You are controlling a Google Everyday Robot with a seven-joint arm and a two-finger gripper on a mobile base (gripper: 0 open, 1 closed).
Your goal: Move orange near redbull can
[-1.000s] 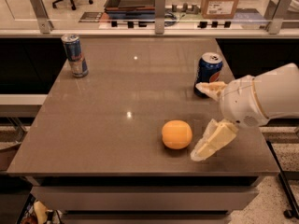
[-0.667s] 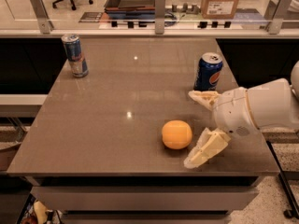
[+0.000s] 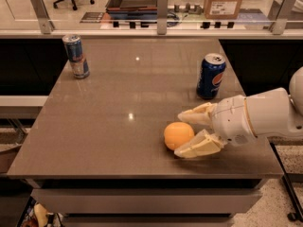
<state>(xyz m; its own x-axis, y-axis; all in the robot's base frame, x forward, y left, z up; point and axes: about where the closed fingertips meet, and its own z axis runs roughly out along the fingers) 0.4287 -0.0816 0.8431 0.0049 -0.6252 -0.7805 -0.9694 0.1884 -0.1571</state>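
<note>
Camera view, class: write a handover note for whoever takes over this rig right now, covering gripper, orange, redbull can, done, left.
Gripper: open, at the table's right front, one finger on each side of the orange.
Orange: resting on the table, not lifted.
Redbull can: upright, far left corner.
Done: gripper positioned at the orange.
Left: grasp, carry, set down beside the redbull can.

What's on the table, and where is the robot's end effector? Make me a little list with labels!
table: grey-brown top, holds three things
orange: front right part of the table
redbull can: upright, far left corner, a long way from the orange
Pepsi can: upright, right side, behind the orange
end effector: reaching in from the right, open, straddling the orange
orange near redbull can: not yet
</note>
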